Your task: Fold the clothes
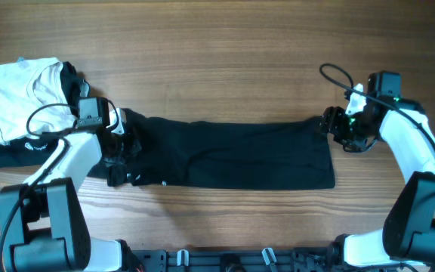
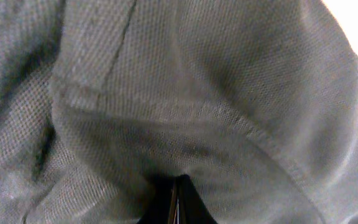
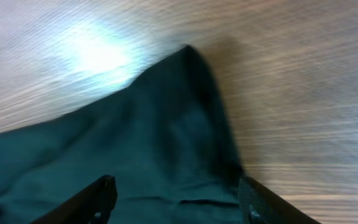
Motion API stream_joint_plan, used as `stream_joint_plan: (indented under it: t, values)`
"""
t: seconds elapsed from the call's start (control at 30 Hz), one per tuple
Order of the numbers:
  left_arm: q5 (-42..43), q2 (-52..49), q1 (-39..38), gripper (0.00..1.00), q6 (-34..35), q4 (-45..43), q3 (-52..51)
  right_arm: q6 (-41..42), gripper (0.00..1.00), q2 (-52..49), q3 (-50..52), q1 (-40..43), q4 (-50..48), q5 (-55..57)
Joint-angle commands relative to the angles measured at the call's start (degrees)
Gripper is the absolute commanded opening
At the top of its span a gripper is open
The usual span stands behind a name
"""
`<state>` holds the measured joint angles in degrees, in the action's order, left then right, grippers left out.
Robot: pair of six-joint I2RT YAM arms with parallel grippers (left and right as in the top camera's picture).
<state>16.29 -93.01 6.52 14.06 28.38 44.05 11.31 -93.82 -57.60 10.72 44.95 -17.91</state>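
The clothes (image 1: 232,155), a black T-shirt, lie as a long flat band across the middle of the wooden table (image 1: 217,60). My left gripper (image 1: 121,153) sits on the band's bunched left end. In the left wrist view the fabric (image 2: 197,93) fills the frame, and my gripper (image 2: 176,202) is shut with folds puckering around its tips. My right gripper (image 1: 332,127) hovers at the band's far right corner. In the right wrist view it (image 3: 176,199) is open, its fingers (image 3: 98,196) standing either side of the shirt corner (image 3: 135,137).
A folded white garment (image 1: 17,94) rests at the far left on a folded black garment with white lettering (image 1: 6,153), just left of my left arm. Bare wood (image 3: 303,93) lies beyond the shirt corner. The arm mounts (image 1: 225,261) line the near edge.
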Motion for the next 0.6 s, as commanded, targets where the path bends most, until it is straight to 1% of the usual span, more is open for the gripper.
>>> stream_joint_plan:
  t: [0.0,0.1,0.13,0.17,0.2,0.3,0.33,0.4,0.5,0.57]
  values:
    - [-5.0,-2.7,-0.2,0.04,1.0,-5.5,-4.4,3.7,0.62,0.4,3.8,-0.3,-2.6,6.2]
    - [-5.0,-2.7,-0.2,0.06,1.4,-6.8,-4.4,3.0,0.48,0.4,7.5,-0.3,-7.0,2.8]
    - [-5.0,-2.7,-0.2,0.06,1.4,-6.8,-4.4,2.2,0.46,0.4,8.4,-0.3,-8.0,0.9]
    - [-5.0,-2.7,-0.2,0.06,1.4,-6.7,-4.4,2.1,0.41,0.4,8.6,-0.3,-8.3,-0.3]
    - [-5.0,-2.7,-0.2,0.06,1.4,-6.5,-4.4,2.1,0.34,0.4,8.6,-0.3,-8.9,-0.3]
    - [-5.0,-2.7,-0.2,0.06,1.4,-6.5,-4.4,2.1,0.33,0.4,8.2,-0.3,-9.2,-0.7]
    - [-5.0,-2.7,-0.2,0.06,1.4,-6.3,-4.4,1.9,0.38,0.5,7.8,-0.3,-8.2,-1.6]
    - [-5.0,-2.7,-0.2,0.06,1.4,-5.9,-4.4,0.7,0.38,1.6,6.8,-0.3,-6.1,-2.6]
    - [-5.0,-2.7,-0.2,0.06,1.4,-5.9,-4.4,0.7,0.31,3.7,5.7,-0.3,-4.8,-2.7]
    - [-5.0,-2.7,-0.2,0.06,1.4,-5.9,-4.4,0.8,0.24,5.1,5.0,-0.3,-4.4,-2.7]
